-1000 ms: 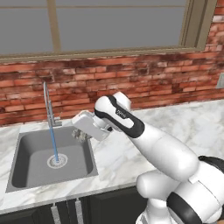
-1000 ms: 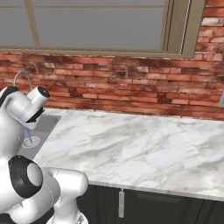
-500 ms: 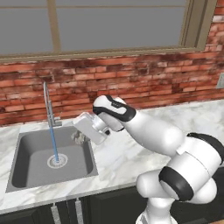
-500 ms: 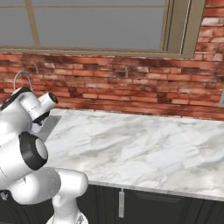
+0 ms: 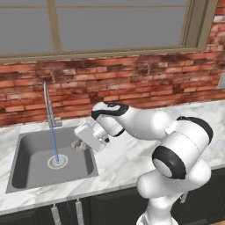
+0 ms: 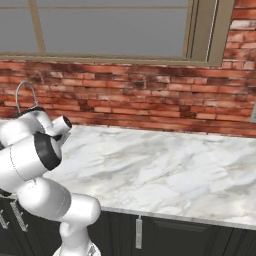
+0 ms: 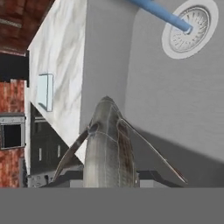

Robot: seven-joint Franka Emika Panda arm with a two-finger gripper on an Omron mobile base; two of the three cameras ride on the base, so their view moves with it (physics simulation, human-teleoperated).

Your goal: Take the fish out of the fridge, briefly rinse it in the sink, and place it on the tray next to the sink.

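While the gripper stays closed on the fish, long axis pointing up-frame from the jaws, the sink drain sits upper right, the tray left.

Marble countertop runs along a red brick wall, with a big framed window above. Dark cabinets sit below the counter; blue water stream falls onto the drain.
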